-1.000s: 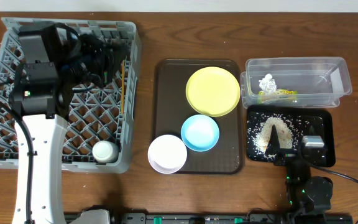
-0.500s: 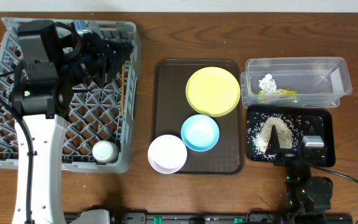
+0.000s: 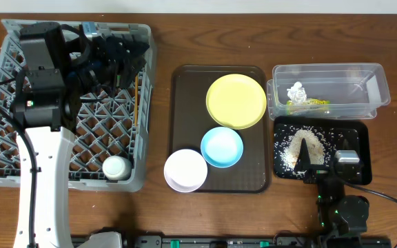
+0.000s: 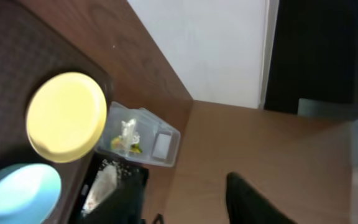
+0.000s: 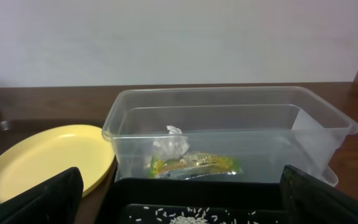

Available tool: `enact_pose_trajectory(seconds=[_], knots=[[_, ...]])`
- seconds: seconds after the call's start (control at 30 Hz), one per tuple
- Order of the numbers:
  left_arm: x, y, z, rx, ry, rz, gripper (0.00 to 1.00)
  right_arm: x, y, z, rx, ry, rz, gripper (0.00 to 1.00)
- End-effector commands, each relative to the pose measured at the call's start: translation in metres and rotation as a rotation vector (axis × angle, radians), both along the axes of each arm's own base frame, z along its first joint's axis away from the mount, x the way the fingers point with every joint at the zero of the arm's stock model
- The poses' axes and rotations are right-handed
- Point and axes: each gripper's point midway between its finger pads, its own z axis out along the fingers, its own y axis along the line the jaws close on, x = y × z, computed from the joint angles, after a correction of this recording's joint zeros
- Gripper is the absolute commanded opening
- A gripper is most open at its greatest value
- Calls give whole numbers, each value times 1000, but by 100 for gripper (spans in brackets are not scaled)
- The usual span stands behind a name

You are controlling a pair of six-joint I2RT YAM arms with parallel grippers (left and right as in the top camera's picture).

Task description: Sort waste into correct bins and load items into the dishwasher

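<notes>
Left gripper over dish rack corner, opening not discernible. Right gripper wide open, empty. Yellow plate well right of left gripper: likely light, stiff, slick; pinch at rim.

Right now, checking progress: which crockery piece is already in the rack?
The white cup, in a corner of the grey rack; the yellow plate, blue bowl and white bowl sit on the brown tray.

No legible text or labels anywhere.
</notes>
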Motion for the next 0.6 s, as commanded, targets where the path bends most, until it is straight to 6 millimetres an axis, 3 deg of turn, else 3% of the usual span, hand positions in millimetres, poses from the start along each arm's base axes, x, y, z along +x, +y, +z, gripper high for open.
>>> enact_pose_trajectory(seconds=[0.0, 0.03, 0.07, 0.57], knots=[[-1, 0, 6, 0, -23, -12, 43, 0, -3, 0, 10, -3, -14, 99], [-1, 0, 6, 0, -22, -12, 10, 0, -3, 0, 10, -3, -14, 99], [-1, 0, 6, 0, -22, -12, 8, 0, -3, 0, 10, -3, -14, 99], [-1, 0, 6, 0, -22, -11, 8, 0, -3, 0, 10, -3, -14, 99]])
